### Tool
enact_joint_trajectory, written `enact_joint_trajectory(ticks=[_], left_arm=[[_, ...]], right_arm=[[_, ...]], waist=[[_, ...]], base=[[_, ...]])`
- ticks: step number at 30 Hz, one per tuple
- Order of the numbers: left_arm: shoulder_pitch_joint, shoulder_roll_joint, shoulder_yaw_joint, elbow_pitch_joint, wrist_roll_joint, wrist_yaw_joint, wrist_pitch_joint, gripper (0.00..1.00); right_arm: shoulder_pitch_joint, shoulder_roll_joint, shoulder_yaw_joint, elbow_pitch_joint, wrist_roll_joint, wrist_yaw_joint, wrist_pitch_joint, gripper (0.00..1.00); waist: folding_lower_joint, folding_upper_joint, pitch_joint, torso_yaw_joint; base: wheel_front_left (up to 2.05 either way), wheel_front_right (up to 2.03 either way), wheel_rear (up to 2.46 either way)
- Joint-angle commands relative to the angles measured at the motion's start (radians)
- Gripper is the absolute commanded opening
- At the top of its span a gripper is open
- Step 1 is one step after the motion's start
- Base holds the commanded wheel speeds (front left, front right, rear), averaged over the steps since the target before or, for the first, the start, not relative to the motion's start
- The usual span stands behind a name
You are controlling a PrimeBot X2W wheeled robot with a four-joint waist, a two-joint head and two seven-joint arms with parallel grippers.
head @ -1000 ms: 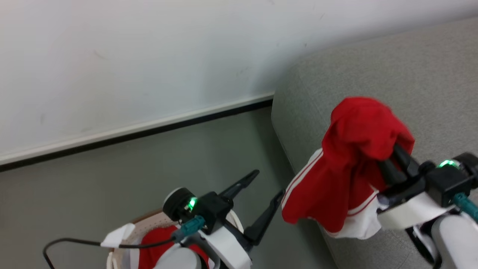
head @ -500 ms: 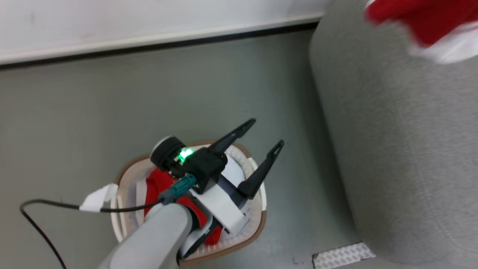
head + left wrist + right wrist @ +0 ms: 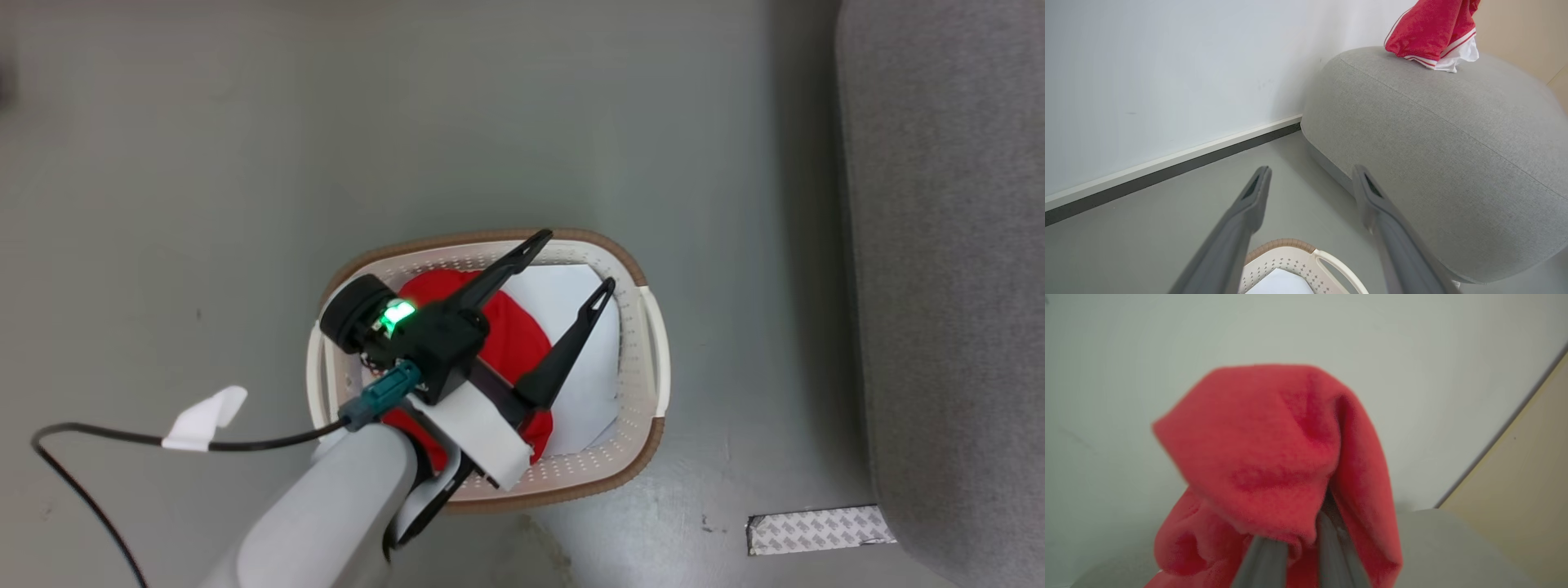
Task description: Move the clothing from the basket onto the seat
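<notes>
Left claw (image 3: 575,260) spread, over basket (image 3: 657,359) on grey floor (image 3: 204,163). Red clothing (image 3: 514,335) inside it, on white sheet (image 3: 588,384). Right claw (image 3: 1300,539) pinching another red garment (image 3: 1274,457) at top of grey seat (image 3: 1433,134), by white wall (image 3: 1167,73).

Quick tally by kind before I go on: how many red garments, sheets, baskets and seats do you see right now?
red clothing: 2, this one in the basket, the other in the right gripper at the seat
white sheet: 1, in the basket
basket: 1
seat: 1
Total: 5
</notes>
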State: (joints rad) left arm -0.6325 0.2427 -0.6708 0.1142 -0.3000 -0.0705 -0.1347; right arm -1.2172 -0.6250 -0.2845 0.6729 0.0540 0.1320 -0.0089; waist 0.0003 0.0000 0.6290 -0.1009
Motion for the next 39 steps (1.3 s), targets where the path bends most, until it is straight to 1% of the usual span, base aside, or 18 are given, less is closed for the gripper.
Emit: enact_joint_trajectory(ticks=[1, 4, 7, 8, 9, 10, 11, 12, 16, 20, 23, 26, 30, 33, 36, 39], left_arm=[[0.014, 0.009, 0.001, 0.003, 0.004, 0.003, -0.007, 1.0], [0.035, 0.019, -0.002, 0.009, -0.001, 0.009, -0.007, 1.0], [0.063, 0.024, 0.0, 0.013, -0.01, 0.021, -0.005, 1.0], [0.073, 0.025, 0.001, 0.011, -0.011, 0.029, -0.006, 1.0], [0.082, 0.025, 0.005, 0.008, -0.017, 0.035, -0.006, 1.0], [0.092, 0.027, 0.006, 0.004, -0.022, 0.04, -0.005, 1.0], [0.099, 0.03, 0.007, 0.002, -0.024, 0.046, -0.005, 1.0], [0.108, 0.033, 0.008, 0.0, -0.027, 0.049, -0.005, 1.0], [0.136, 0.043, 0.013, 0.003, -0.043, 0.061, -0.002, 1.0], [0.16, 0.043, 0.027, 0.013, -0.067, 0.072, -0.016, 1.0], [0.185, 0.042, 0.036, 0.027, -0.077, 0.083, -0.027, 1.0], [0.218, 0.038, 0.043, 0.039, -0.098, 0.094, -0.043, 1.0], [0.268, 0.038, 0.053, 0.059, -0.129, 0.104, -0.06, 1.0], [0.308, 0.044, 0.065, 0.066, -0.138, 0.118, -0.074, 1.0], [0.356, 0.038, 0.085, 0.072, -0.169, 0.133, -0.092, 1.0], [0.397, 0.045, 0.106, 0.074, -0.186, 0.15, -0.107, 1.0]], right_arm=[[0.034, 0.014, -0.047, 0.034, -0.024, -0.003, 0.004, 0.0], [0.079, 0.068, -0.206, 0.124, -0.092, -0.003, -0.004, 0.0], [0.122, 0.139, -0.331, 0.188, -0.165, -0.003, -0.023, 0.0], [0.133, 0.163, -0.358, 0.203, -0.189, -0.003, -0.029, 0.04], [0.133, 0.18, -0.382, 0.21, -0.206, -0.003, -0.039, 0.19], [0.133, 0.193, -0.406, 0.213, -0.228, -0.003, -0.052, 0.45], [0.135, 0.207, -0.424, 0.217, -0.249, -0.003, -0.062, 0.98], [0.138, 0.223, -0.44, 0.223, -0.264, -0.003, -0.068, 1.0], [0.153, 0.27, -0.457, 0.252, -0.324, -0.003, -0.062, 1.0], [0.194, 0.3, -0.404, 0.282, -0.347, -0.003, -0.074, 1.0], [0.255, 0.326, -0.345, 0.303, -0.332, -0.003, -0.086, 1.0], [0.328, 0.333, -0.28, 0.309, -0.312, -0.003, -0.113, 1.0], [0.438, 0.341, -0.209, 0.281, -0.282, -0.003, -0.143, 1.0], [0.513, 0.353, -0.161, 0.236, -0.257, -0.003, -0.161, 1.0], [0.593, 0.368, -0.121, 0.167, -0.213, -0.003, -0.179, 1.0], [0.677, 0.389, -0.088, 0.071, -0.182, -0.003, -0.188, 1.0]], waist=[[-0.0003, 0.0, 0.014, 0.018], [-0.0003, 0.0, 0.012, 0.022], [-0.0003, 0.0, 0.003, 0.018], [-0.0003, 0.0, -0.001, 0.014], [-0.0003, 0.0, -0.004, 0.012], [-0.0003, 0.0, -0.006, 0.009], [-0.0003, 0.0, -0.009, 0.006], [-0.0003, 0.0, -0.013, 0.002], [-0.0003, 0.0, -0.045, -0.013], [-0.0003, 0.0, -0.098, -0.023], [-0.0003, 0.0, -0.15, -0.031], [-0.0003, 0.0, -0.208, -0.041], [-0.0003, 0.0, -0.281, -0.05], [-0.0003, 0.0, -0.33, -0.053], [-0.0003, 0.0, -0.379, -0.048], [-0.0003, 0.0, -0.419, -0.035]], base=[[0.0, 0.0, 0.0], [0.0, 0.0, 0.0], [0.0, 0.0, 0.0], [0.0, 0.0, 0.0], [0.0, 0.0, 0.0], [0.0, 0.0, 0.0], [0.0, 0.0, 0.0], [0.0, 0.0, 0.0], [0.0, 0.0, 0.0], [0.0, 0.0, 0.0], [0.0, 0.0, 0.0], [0.0, 0.0, 0.0], [0.0, 0.0, 0.0], [0.0, 0.0, 0.0], [0.0, 0.0, 0.0], [0.0, 0.0, 0.0]])
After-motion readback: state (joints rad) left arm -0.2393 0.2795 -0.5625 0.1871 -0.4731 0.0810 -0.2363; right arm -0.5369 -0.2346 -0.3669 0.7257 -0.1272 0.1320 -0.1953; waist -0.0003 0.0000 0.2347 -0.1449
